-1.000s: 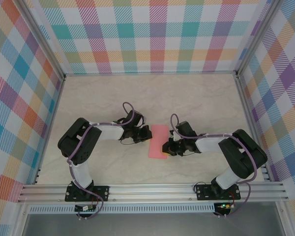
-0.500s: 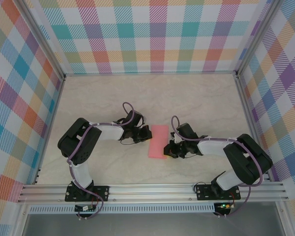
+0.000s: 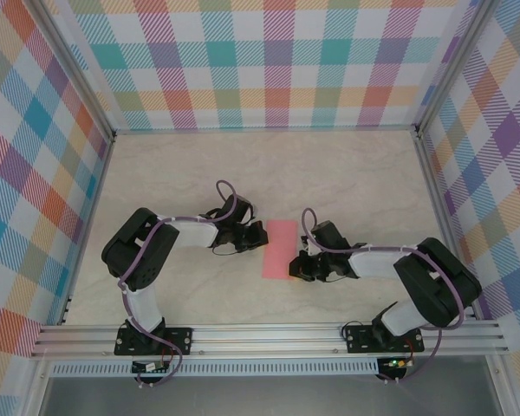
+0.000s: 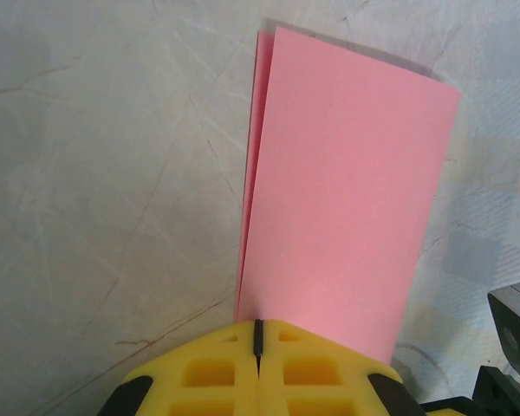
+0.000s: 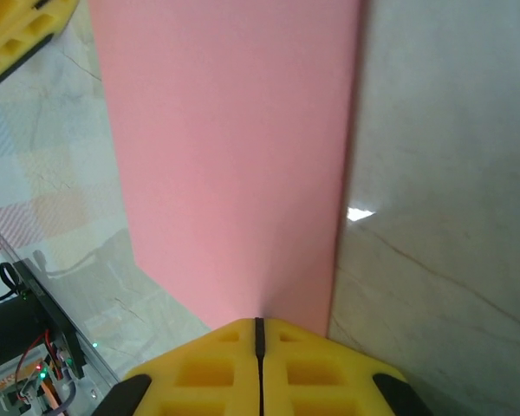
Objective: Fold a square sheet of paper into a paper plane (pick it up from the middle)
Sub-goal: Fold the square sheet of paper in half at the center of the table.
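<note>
A pale marbled table point(image 3: 347, 173) sits inside pastel plaid panels point(image 3: 260, 61). The folded pink paper point(image 3: 280, 249) lies flat at its middle, between the left gripper point(image 3: 262, 236) and the right gripper point(image 3: 292, 267). Both have their fingers pressed together, tips at the paper's edges.

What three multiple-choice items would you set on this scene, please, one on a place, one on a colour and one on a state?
1. Where does the sheet of paper lie?
A. between the left gripper and the right gripper
B. against the back wall
C. on the front rail
2. What colour is it?
A. blue
B. salmon-pink
C. white
3. What state is it in?
A. crumpled
B. rolled up
C. folded over
1 A: a gripper at each long side. 2 B: pink in every view. 3 C: a second layer's edge shows from the left wrist.
</note>
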Robot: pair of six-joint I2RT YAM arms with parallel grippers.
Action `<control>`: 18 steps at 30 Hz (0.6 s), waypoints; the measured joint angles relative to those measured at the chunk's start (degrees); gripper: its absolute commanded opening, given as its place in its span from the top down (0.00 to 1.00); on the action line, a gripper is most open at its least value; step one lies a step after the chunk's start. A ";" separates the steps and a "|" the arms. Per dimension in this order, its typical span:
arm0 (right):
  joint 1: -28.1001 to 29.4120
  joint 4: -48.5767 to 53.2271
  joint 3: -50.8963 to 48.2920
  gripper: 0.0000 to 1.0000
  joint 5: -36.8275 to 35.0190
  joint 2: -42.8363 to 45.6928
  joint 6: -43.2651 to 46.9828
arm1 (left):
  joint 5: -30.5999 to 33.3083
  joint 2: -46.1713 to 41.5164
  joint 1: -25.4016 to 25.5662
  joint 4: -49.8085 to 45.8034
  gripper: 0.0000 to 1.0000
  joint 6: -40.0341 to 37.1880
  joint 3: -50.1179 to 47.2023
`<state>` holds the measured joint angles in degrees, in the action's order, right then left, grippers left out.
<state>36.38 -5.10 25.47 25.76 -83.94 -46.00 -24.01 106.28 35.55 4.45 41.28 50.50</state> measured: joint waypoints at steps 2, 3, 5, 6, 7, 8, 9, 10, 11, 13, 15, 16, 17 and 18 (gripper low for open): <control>0.00 0.44 -1.27 0.94 -0.28 1.86 -0.02 | 0.00 0.00 0.00 0.00 1.00 -0.20 0.00; 0.02 1.16 -1.84 0.94 -0.55 2.97 0.00 | 0.00 0.00 0.00 0.00 1.00 -0.22 0.00; 0.07 3.45 -2.27 0.94 -1.31 4.90 0.15 | -0.02 -0.09 0.00 -0.02 1.00 -0.44 0.07; 0.17 5.16 -2.25 0.93 -1.92 5.88 0.20 | 0.00 -0.15 0.00 -0.07 1.00 -0.59 0.15; 0.22 6.54 -2.23 0.93 -2.43 6.64 0.24 | -0.02 -0.17 0.00 -0.26 1.00 -0.66 0.35; 0.37 8.35 -2.01 0.94 -3.23 7.69 0.39 | -0.11 -0.28 0.00 -0.55 1.00 -0.90 0.63; 0.57 10.36 -1.46 0.93 -4.15 8.83 0.52 | -0.20 -0.39 0.00 -1.18 1.00 -1.18 1.05; 0.72 11.85 -0.81 0.93 -4.98 9.77 0.61 | -0.26 -0.39 0.00 -1.73 1.00 -1.53 1.46; 0.87 13.35 0.11 0.93 -5.97 10.82 0.61 | -0.46 -0.52 0.00 -2.62 0.98 -1.90 2.03; 1.11 15.65 2.32 0.93 -7.96 12.37 0.63 | -0.42 -0.48 0.00 -4.98 0.95 -2.73 3.54; 1.25 16.90 4.52 0.93 -9.99 13.20 0.57 | -0.07 -0.35 0.04 -8.55 0.89 -3.87 5.42; 1.25 17.25 5.25 0.93 -10.67 13.20 0.55 | 0.44 -0.35 0.04 -10.12 0.87 -4.15 6.12; 1.36 17.68 6.12 0.93 -11.50 13.00 0.37 | 0.98 -0.37 0.04 -11.96 0.83 -4.74 6.86; 1.57 18.10 6.84 0.93 -12.00 12.57 0.33 | 1.22 -0.37 0.04 -13.55 0.79 -5.07 7.56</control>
<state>37.95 12.99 32.32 13.76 -71.37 -45.67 -22.79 105.91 35.59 -9.10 36.21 58.06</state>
